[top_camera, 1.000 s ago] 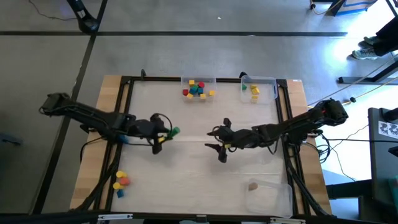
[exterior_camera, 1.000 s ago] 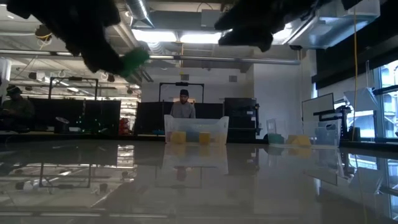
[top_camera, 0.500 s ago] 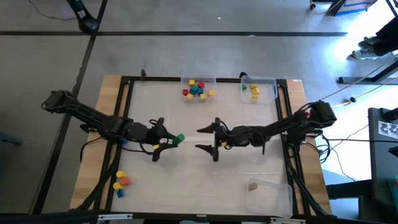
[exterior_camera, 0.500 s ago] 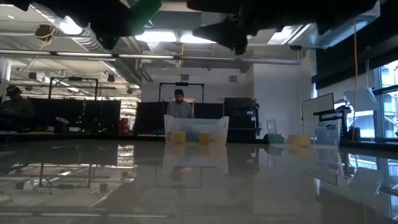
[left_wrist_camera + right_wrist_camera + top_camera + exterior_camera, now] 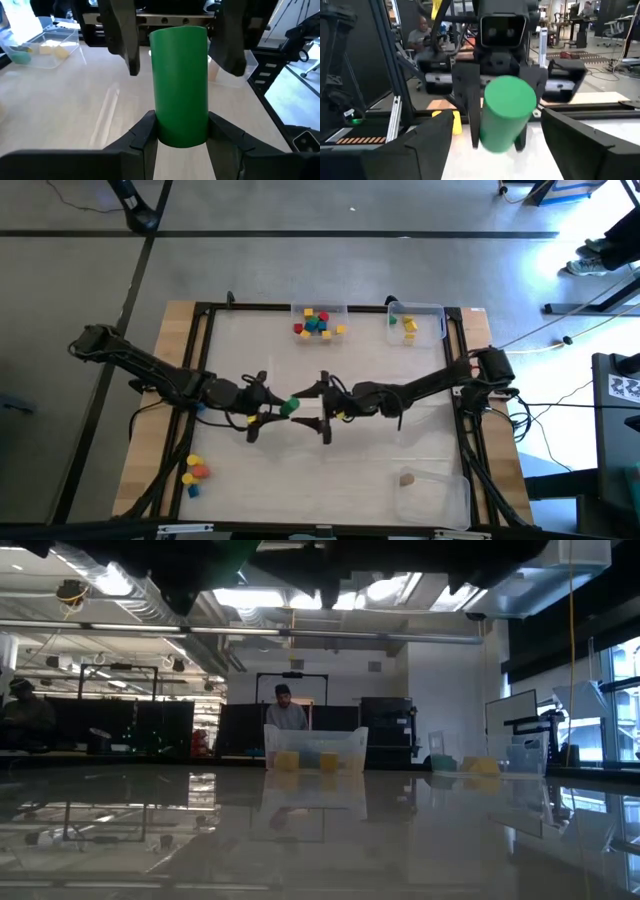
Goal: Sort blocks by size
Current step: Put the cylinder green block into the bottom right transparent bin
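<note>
A green cylinder block (image 5: pixel 290 406) hangs above the table's middle, with my left gripper (image 5: pixel 274 407) shut on it. It is tilted, its free end up and toward the table's right. My right gripper (image 5: pixel 323 409) faces it from the right, open. Its two fingers stand on either side of the cylinder's free end (image 5: pixel 179 35) with a gap on both sides. Several small blocks lie in a clear tray (image 5: pixel 320 308) at the far edge, a few in a second tray (image 5: pixel 432 310), and a few loose blocks (image 5: pixel 193 471) at the near left. My left gripper pinches the green cylinder's round side (image 5: pixel 181 131) between its two fingers, at the end nearer the table's left. The fingers (image 5: pixel 142 136) come about level from the table's left. It is lifted clear of the table, its free end toward my right gripper.
A third clear tray (image 5: pixel 440 502) at the near right holds one tan block (image 5: pixel 405 478). A dark frame (image 5: pixel 205 340) runs round the table top. In the low view a person (image 5: pixel 285 712) stands in the room behind the far tray.
My right gripper has gone toward the table's left and levelled out, so its fingers now flank the green cylinder's free end. My left gripper has carried the cylinder up and a little toward the table's right, tipping it up until its free end slants upward.
</note>
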### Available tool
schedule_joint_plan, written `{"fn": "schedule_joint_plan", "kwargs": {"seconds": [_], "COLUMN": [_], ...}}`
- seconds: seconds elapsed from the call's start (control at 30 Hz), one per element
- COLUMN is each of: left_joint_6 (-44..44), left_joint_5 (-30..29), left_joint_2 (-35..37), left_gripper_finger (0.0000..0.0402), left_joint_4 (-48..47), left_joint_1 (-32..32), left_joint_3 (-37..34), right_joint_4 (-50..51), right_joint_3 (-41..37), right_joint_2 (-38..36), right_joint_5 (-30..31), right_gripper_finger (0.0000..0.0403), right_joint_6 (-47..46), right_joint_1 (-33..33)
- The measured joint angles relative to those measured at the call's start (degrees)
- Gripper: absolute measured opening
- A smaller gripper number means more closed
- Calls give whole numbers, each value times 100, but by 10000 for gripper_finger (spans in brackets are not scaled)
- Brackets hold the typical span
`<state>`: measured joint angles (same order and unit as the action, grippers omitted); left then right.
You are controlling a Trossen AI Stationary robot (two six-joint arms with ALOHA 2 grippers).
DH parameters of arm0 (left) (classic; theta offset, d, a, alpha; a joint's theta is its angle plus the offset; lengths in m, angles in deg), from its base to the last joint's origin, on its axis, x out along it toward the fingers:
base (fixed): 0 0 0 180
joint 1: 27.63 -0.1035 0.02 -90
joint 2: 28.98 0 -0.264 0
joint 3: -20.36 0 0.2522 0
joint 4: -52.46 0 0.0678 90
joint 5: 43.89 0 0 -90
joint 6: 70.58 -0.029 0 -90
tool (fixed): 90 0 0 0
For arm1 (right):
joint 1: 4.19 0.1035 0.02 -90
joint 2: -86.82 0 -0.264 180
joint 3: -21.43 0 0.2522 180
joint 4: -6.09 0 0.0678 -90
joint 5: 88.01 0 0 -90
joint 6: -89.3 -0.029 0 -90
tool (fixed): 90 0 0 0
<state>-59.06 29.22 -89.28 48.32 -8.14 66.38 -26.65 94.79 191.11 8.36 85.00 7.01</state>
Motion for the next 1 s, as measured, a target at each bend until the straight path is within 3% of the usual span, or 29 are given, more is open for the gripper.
{"fn": "schedule_joint_plan", "kwargs": {"seconds": [0.3, 0.57, 0.8, 1.0], "left_joint_6": [-277, -283, -304, -160], "left_joint_5": [0, -2, 18, 19], "left_joint_2": [2, 2, -2, 12], "left_gripper_finger": [124, 125, 128, 191], "left_joint_4": [30, 21, -17, -89], "left_joint_1": [193, 199, 198, 187], "left_joint_3": [0, 0, 0, 2], "right_joint_4": [50, 257, 347, 569], "right_joint_3": [671, 830, 830, 832], "right_joint_2": [441, 474, 474, 466], "right_joint_5": [-158, -201, -149, -142], "right_gripper_finger": [254, 130, 129, 129], "right_joint_6": [66, 312, 399, 695], "right_joint_1": [-9, 2, 0, 2]}}
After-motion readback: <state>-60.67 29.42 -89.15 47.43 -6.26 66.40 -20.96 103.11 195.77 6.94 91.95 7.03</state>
